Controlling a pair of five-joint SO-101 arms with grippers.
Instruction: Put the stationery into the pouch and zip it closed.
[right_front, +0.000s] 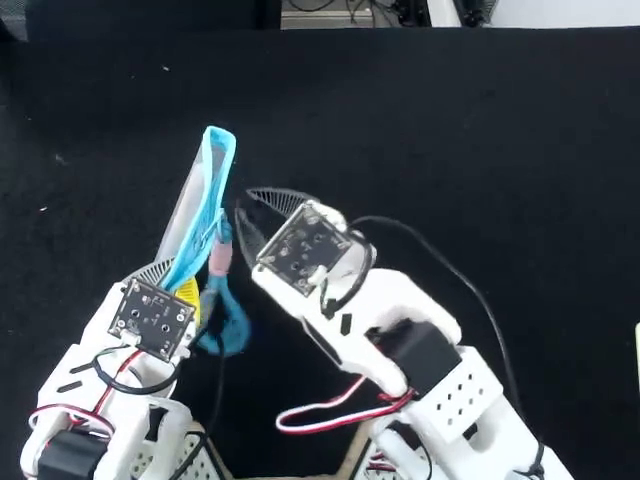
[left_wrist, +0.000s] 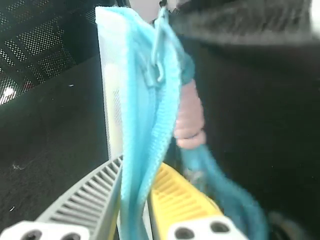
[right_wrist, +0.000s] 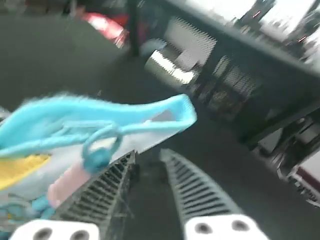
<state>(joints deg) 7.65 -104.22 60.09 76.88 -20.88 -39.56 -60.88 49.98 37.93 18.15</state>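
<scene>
Pinching one pouch (right_front: 205, 200) is the left end effector (left_wrist: 140, 167); right end effector (right_wrist: 150, 155) spread.

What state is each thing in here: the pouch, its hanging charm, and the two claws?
pouch: stands on edge, zip side up, clamped in a claw; how far the zip is shut cannot be told.
left claw: shut on the pouch.
right claw: open, holding nothing, beside the pouch.
pink charm: hangs loose by the zip with a blue cord.
</scene>
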